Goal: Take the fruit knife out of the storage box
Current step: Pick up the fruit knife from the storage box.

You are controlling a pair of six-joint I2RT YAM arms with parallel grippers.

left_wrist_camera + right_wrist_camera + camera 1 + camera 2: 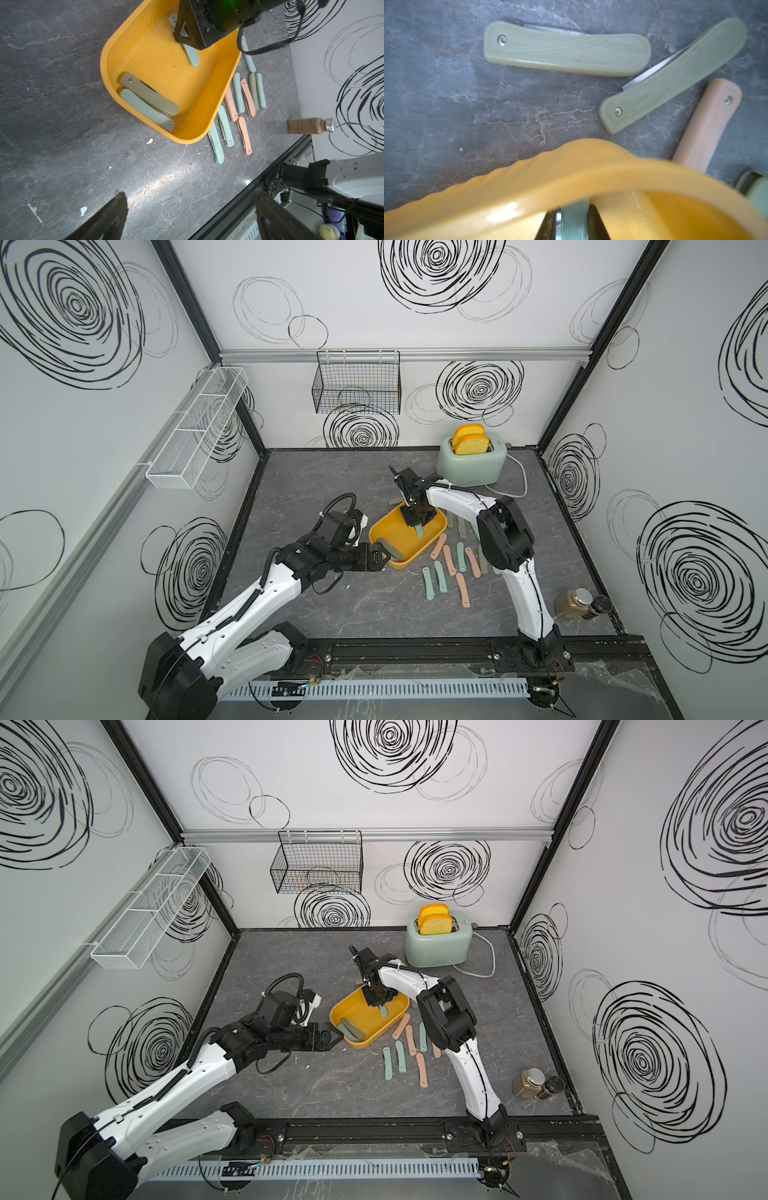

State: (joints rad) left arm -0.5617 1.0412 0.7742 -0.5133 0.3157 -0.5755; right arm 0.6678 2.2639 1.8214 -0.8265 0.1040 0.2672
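The mustard-yellow storage box (395, 537) (361, 1013) stands mid-table. My right gripper (415, 522) (378, 1002) reaches down into its far end and is shut on a teal folding fruit knife (192, 57). In the right wrist view both black fingers press the sides of that knife (574, 220), just inside the box rim (571, 172). Two more folded knives, one olive (149, 94) and one teal (147, 110), lie along the box's near wall. My left gripper (382, 558) (189, 195) hovers open by the box's near-left corner, with nothing between its fingers.
Several pink, teal and olive folded knives (453, 568) lie on the table right of the box, and more (566, 48) lie beyond its far end. A mint toaster with bread (471, 460) stands at the back. Spice jars (575, 603) sit front right.
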